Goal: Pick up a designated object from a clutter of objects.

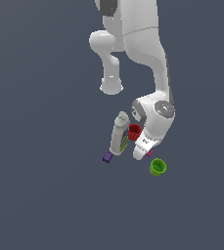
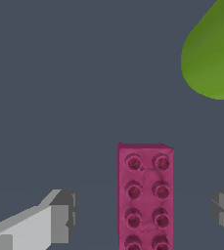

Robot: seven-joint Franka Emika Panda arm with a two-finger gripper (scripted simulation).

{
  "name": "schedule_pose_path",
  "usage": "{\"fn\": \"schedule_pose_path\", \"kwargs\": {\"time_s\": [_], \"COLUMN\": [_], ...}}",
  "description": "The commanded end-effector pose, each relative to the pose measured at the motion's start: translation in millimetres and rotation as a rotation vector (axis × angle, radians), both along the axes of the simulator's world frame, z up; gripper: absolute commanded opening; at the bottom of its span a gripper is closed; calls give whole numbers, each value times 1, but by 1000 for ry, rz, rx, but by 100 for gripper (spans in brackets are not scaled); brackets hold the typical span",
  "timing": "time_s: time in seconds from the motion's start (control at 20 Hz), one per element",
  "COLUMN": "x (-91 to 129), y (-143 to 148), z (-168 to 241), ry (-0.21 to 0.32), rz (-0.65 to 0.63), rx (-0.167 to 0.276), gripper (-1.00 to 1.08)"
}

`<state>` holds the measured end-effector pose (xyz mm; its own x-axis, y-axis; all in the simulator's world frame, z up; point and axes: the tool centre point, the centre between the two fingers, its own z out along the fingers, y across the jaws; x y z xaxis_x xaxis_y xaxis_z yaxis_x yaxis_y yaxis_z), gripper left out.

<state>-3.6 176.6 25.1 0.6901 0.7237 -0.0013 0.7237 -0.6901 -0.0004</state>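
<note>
Magenta brick (image 2: 145,197) between parted pincer (image 2: 145,215) fingers, studs clear at the wrist; outside, barely a sliver

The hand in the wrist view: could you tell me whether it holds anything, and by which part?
Nothing is held. The hand is open, its fingers standing apart on either side of the magenta brick without touching it.

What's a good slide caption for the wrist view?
Open fingers straddle the studded magenta brick, green cup just beyond.
</note>
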Motion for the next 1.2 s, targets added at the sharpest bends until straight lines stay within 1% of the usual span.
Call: {"fn": "schedule_pose_path", "kwargs": {"time_s": [0.0,0.2,0.25,0.85,1.15], "x": [0,1,1,1,1], "y": [0,0,0,0,1], "z": [-9,-13,-13,-12,5], "ry": [-1,-1,-1,-1,-1], "rz": [1,1,1,1,1], "rx": [0,0,0,0,0], "gripper": [100,100,-100,-100,-100]}}
